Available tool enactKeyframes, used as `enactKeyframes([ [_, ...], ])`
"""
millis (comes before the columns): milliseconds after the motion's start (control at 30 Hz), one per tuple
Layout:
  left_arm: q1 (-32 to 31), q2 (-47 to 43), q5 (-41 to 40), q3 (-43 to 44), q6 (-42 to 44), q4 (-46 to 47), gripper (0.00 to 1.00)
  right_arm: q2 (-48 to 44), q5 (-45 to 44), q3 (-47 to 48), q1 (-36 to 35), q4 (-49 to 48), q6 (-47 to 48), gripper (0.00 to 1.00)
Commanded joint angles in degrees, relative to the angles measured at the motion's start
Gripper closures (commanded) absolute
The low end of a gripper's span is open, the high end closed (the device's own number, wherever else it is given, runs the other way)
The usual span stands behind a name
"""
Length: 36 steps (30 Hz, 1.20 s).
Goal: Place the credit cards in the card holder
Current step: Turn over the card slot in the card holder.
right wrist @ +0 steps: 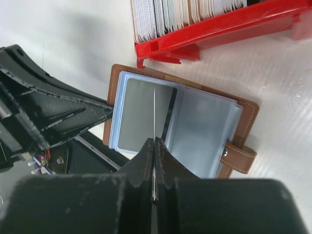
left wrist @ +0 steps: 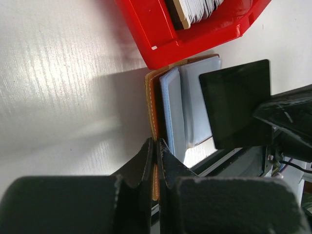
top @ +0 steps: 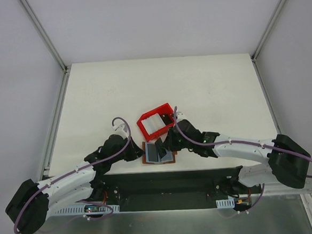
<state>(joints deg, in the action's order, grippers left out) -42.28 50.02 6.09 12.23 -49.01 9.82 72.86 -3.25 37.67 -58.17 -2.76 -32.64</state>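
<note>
Looking down from above: shows the card holder (top: 149,153) lying open on the white table (top: 116,87), just in front of the red tray (top: 145,129). Shows lots of credit cards (top: 156,122) standing in that tray. Puts the left gripper (top: 141,154) at the holder's left edge and the right gripper (top: 166,144) over its middle (too small here to see what is pinched).

Looking from the left wrist: squeezed tight on the holder's brown edge, pinning it open and flat. Shows blue-grey pockets facing up. Shows one credit card (left wrist: 235,105), dark on this side, hanging tilted over the pockets in the other arm's black fingers.

Looking from the right wrist: pinched shut on that one card, seen from its edge as a thin pale line standing over the left page of pockets. Cannot tell if its far end has found a pocket mouth. Shows the strap (right wrist: 239,158) flopped open on the right.

Looks like the step of sliding one card into a pocket. Next, probably: line the card's front edge up with a pocket slit, tip it flatter, push gently, hold the holder down meanwhile, then let go. Seems far from done, with the tray so full.
</note>
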Motion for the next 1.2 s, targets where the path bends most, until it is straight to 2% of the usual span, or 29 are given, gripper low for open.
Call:
enactKeyframes([
  [0,0.18,-1.33,1.38,0.34,-0.12,-1.56,1.0,2.46,-4.92,1.26,-2.29,-6.2,-3.92,1.0],
  [467,-0.08,-2.12,0.77,0.34,-0.29,-2.0,1.0,9.05,-3.08,9.96,-6.6,-0.05,-3.48,1.0],
  [933,-0.26,-3.44,0.94,0.78,0.15,-2.09,1.0,11.07,-1.68,12.33,-7.13,2.5,-4.53,1.0],
  [1167,-1.13,-3.7,0.59,1.83,1.03,-2.09,1.0,12.39,-1.94,16.64,-8.27,10.41,-5.15,1.0],
])
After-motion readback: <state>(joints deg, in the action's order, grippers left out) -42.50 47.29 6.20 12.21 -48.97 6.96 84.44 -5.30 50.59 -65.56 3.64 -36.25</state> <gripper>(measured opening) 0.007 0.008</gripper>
